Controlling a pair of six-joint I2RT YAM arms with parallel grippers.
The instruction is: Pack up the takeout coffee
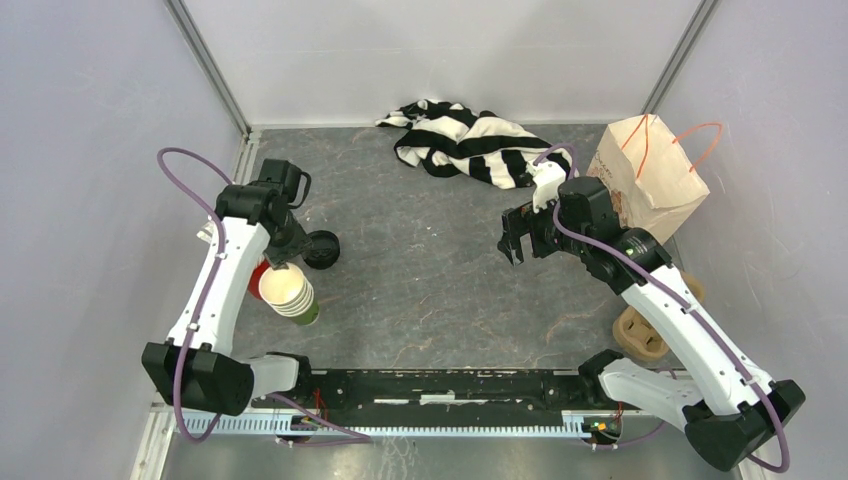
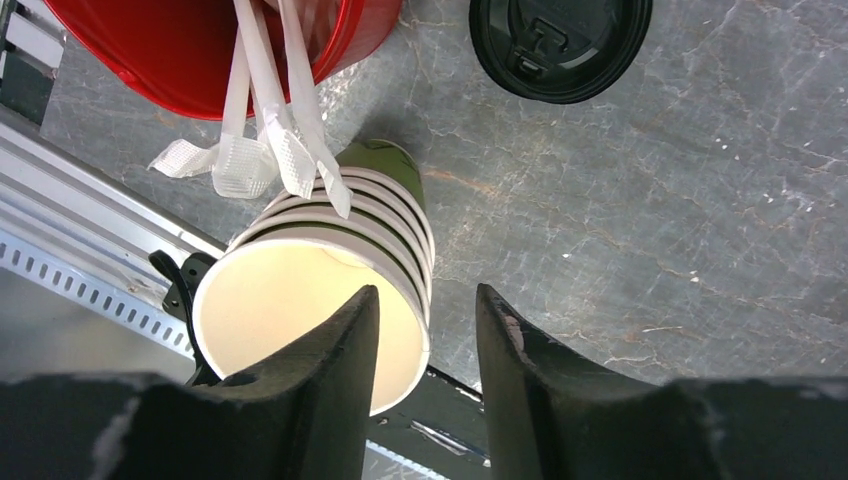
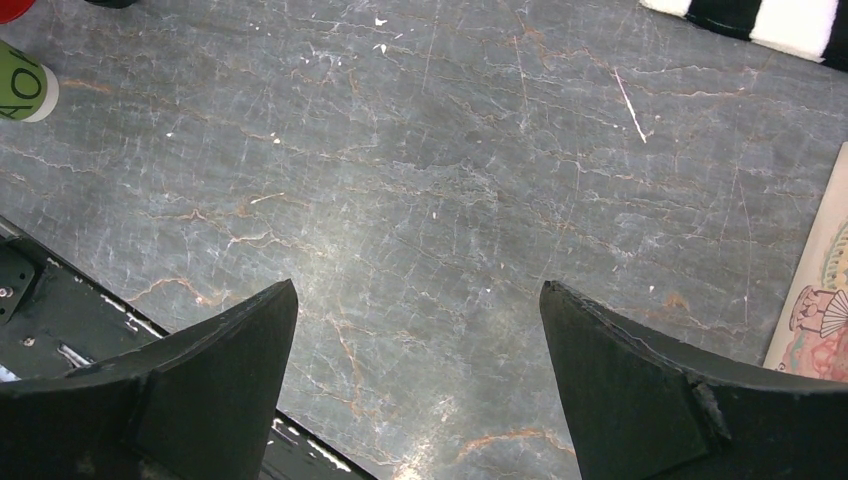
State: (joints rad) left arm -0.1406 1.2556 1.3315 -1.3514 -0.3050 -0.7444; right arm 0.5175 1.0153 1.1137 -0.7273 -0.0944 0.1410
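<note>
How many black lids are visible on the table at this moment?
1. The black lid lies beside the left arm, just beyond the stack of green cups. Another may be hidden under that arm.

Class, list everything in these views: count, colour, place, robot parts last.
Cloth: one, black-and-white striped, far middle.
Paper bag: one, brown with orange handles, far right.
Cup carrier: one, brown, near right by the right arm.
Cup stack: one, green outside, cream inside, near left.
Red cup: one, red, beside the stack.
Wrapped sticks: several, white, in the red cup.
Black lid: one, black, just beyond the stack.
Left fingers: two, black, closing near the stack's mouth.
Right fingers: two, black, open above the table.
</note>
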